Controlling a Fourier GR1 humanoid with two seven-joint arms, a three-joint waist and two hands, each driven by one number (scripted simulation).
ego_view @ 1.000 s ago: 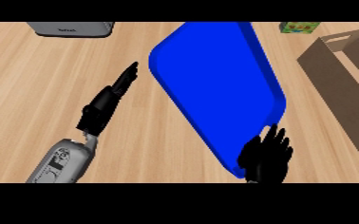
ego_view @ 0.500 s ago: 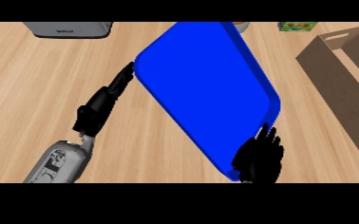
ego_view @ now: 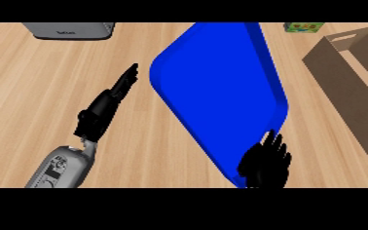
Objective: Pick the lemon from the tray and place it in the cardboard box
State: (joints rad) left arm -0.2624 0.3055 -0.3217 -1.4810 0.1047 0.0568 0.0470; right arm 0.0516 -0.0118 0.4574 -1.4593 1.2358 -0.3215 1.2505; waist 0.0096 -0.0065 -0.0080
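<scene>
Though the task needs a lemon, none shows on the blue tray [ego_view: 215, 92]. Right hand [ego_view: 266, 163] at its near corner, fingers straight, apparently tipping it; left hand [ego_view: 108, 102] flat, released. Cardboard box [ego_view: 341, 73] waits right.

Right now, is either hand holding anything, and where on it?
The right hand appears to hold the blue tray at its near corner, fingers straight. The left hand is apart. No lemon shows.
</scene>
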